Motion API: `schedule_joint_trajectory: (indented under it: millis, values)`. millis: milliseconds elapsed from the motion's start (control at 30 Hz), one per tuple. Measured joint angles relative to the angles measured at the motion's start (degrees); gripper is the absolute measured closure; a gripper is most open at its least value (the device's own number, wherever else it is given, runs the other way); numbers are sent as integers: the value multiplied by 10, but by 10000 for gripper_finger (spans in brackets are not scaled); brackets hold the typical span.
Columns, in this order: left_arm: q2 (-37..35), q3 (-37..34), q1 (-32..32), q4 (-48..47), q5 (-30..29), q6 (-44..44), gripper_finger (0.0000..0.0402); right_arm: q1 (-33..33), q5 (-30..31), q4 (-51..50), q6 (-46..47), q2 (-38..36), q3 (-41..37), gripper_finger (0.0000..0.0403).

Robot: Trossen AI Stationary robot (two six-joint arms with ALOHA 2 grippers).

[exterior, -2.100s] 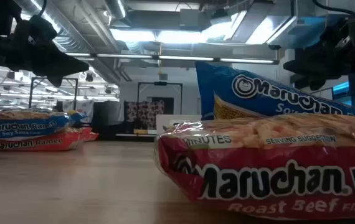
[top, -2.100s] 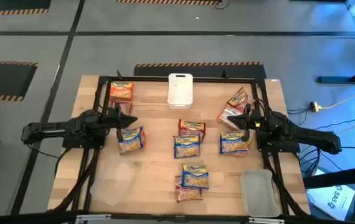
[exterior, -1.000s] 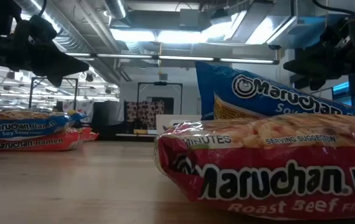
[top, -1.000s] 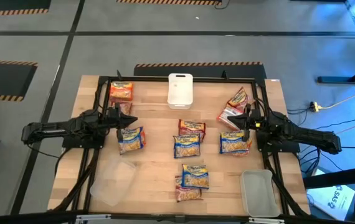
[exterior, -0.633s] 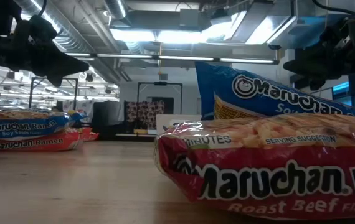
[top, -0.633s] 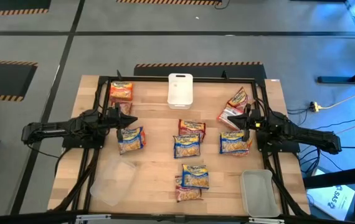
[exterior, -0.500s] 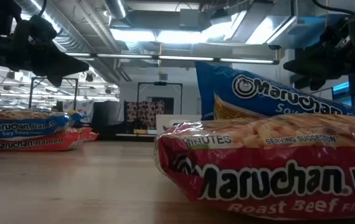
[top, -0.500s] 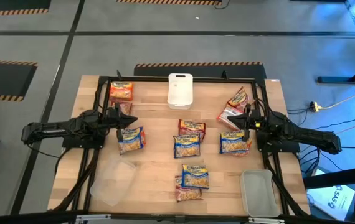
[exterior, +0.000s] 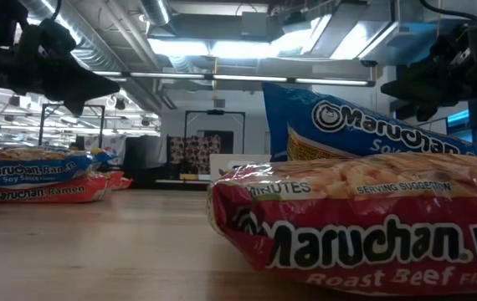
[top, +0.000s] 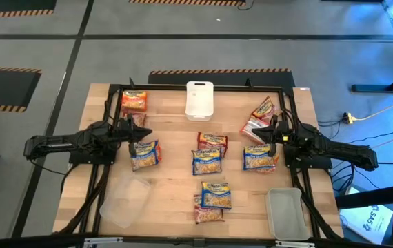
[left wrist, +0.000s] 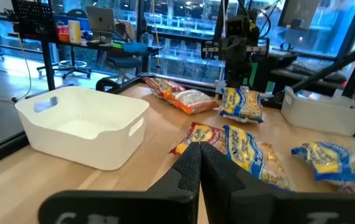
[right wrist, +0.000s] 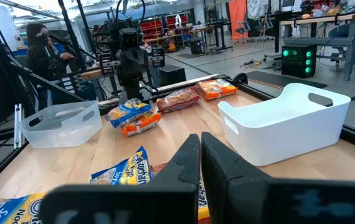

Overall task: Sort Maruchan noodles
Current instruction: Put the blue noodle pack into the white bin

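Note:
Several Maruchan noodle packets lie flat on the wooden table (top: pixel 176 182). An orange one (top: pixel 134 101) is at the far left and a blue one (top: pixel 145 154) left of centre. A red (top: pixel 212 142) and a blue (top: pixel 207 162) lie mid-table. A blue packet (exterior: pixel 347 125) leans on a red one (exterior: pixel 364 221) near the front edge. Red ones (top: pixel 258 118) and a blue one (top: pixel 260 158) lie at the right. My left gripper (top: pixel 143 135) and my right gripper (top: pixel 271 135) hover level above the table's left and right sides, both shut on nothing (left wrist: pixel 199 163) (right wrist: pixel 199 158).
A white tub (top: pixel 199 100) stands at the far middle edge. A clear tub (top: pixel 124 202) sits at the near left and another tub (top: pixel 285 212) at the near right. A black frame (top: pixel 196 87) rims the table. A person (right wrist: pixel 43 46) shows beyond the table.

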Motion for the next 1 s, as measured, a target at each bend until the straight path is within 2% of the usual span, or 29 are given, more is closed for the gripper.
schedule_joint_trajectory:
  millis: [67, 200, 333, 567, 667, 733, 833, 1000]
  values:
    - [0, 0, 0, 18, -2, -17, 400, 0, 0, 0, 0, 0, 0, 400]
    - [0, 0, 0, 87, -44, -7, 400, 0, 0, 0, 0, 0, 0, 400]
    - [0, 0, 0, 125, -46, 25, 400, 0, 0, 0, 0, 0, 0, 400]
    - [0, 0, 0, 150, -46, 9, 400, 0, 1, 7, 1, 0, -1, 400]
    - [11, 0, 0, 167, -43, 9, 400, 0, -10, 19, 46, 0, 0, 400]
    - [22, 1, 0, 177, -46, 9, 400, 0, -13, 22, 76, 0, -1, 400]
    - [49, 12, 0, 198, -45, 10, 400, 0, 34, 42, 76, 0, -1, 400]
    - [144, 50, 0, 206, -42, 12, 400, 0, 58, 54, 90, 0, -1, 400]
